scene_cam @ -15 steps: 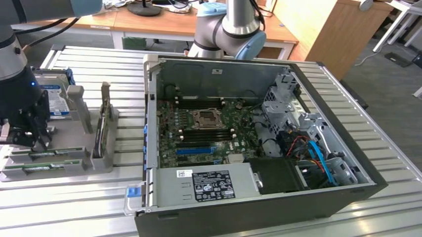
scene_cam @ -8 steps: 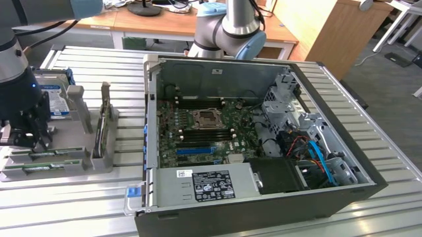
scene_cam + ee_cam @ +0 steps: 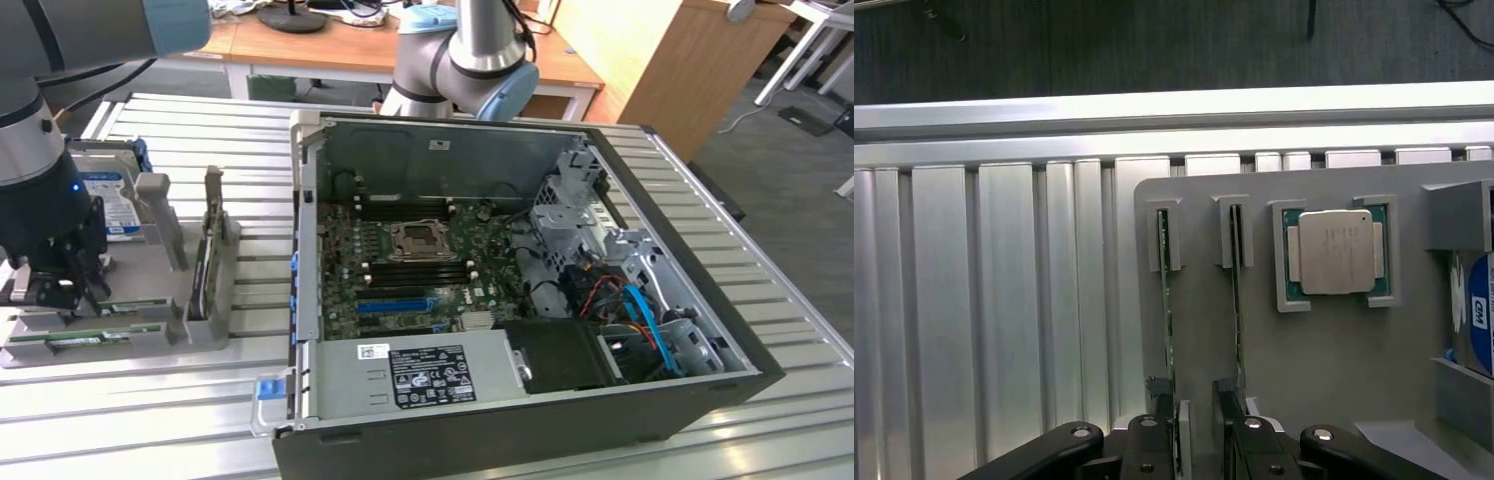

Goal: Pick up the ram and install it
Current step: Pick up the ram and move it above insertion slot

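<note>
Ext high, oblique; wrist close above tray [image 3: 1324, 370].

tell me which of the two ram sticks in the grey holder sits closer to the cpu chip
The ram stick in the slot right beside the CPU chip; the other stick stands one slot farther off, by the edge of the holder.

Bright, even room light washes the ribbed silver aluminium table [image 3: 147, 420], whose slats gleam in pale streaks, with a white band of glare along its edge in the wrist view. The open dark-grey metal computer case [image 3: 534, 440] holds soft shadow inside, deepest toward the exterior view's right.
</note>
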Robot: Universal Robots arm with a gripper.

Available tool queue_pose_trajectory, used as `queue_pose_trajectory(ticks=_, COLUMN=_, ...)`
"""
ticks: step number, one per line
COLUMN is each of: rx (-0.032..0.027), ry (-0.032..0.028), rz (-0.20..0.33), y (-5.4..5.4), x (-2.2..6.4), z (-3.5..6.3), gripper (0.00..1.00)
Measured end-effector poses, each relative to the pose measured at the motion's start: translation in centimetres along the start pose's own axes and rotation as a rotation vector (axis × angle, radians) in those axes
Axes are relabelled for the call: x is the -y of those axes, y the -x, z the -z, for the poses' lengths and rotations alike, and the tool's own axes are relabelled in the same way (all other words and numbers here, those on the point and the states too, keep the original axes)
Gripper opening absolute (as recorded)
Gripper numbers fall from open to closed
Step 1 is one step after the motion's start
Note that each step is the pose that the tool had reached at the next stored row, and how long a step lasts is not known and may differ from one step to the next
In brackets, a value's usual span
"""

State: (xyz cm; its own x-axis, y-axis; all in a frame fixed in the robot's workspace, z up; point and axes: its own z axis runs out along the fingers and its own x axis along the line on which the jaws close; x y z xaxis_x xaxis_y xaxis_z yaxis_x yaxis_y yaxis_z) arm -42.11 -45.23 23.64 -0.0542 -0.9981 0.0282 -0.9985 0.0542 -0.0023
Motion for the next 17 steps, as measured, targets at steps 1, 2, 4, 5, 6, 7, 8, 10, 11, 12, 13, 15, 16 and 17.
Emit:
queue_pose_trajectory(ticks=1, rx=-0.0002, ry=0.0003, rz=0.0, y=0.0, x=0.0, z=0.0, gripper=0.3)
queue_pose_trajectory(ticks=2, rx=-0.0002, ry=0.0003, rz=0.0, y=0.0, x=0.0, z=0.0, gripper=0.3)
queue_pose_trajectory(ticks=4, rx=-0.0002, ry=0.0003, rz=0.0, y=-0.05, x=0.01, z=0.0, gripper=0.3)
queue_pose_trajectory(ticks=5, rx=-0.0001, ry=0.0001, rz=0.0, y=-0.14, x=0.02, z=-0.01, gripper=0.3)
queue_pose_trajectory(ticks=6, rx=-0.0001, ry=0.0001, rz=0.0, y=-0.25, x=0.02, z=-0.02, gripper=0.3)
queue_pose_trajectory(ticks=7, rx=-0.0002, ry=0.0002, rz=0.0, y=-0.34, x=0.02, z=-0.02, gripper=0.3)
queue_pose_trajectory(ticks=8, rx=-0.0002, ry=0.0003, rz=0.0, y=-0.36, x=0.02, z=-0.01, gripper=0.3)
queue_pose_trajectory(ticks=10, rx=-0.0002, ry=0.0002, rz=0.0, y=-0.36, x=0.02, z=-0.02, gripper=0.3)
queue_pose_trajectory(ticks=11, rx=-0.0001, ry=0.0001, rz=0.0, y=-0.36, x=0.02, z=-0.03, gripper=0.3)
queue_pose_trajectory(ticks=12, rx=0.0001, ry=0.0, rz=0.0, y=-0.36, x=0.02, z=-0.08, gripper=0.3)
queue_pose_trajectory(ticks=13, rx=0.0, ry=0.0, rz=0.0, y=-0.37, x=0.02, z=-0.17, gripper=0.3)
queue_pose_trajectory(ticks=15, rx=-0.0001, ry=0.0002, rz=0.0, y=-0.37, x=0.02, z=-0.38, gripper=0.3)
queue_pose_trajectory(ticks=16, rx=-0.0001, ry=0.0002, rz=0.0, y=-0.37, x=0.02, z=-0.49, gripper=0.3)
queue_pose_trajectory(ticks=17, rx=-0.0001, ry=0.0002, rz=0.0, y=-0.36, x=0.02, z=-0.6, gripper=0.3)
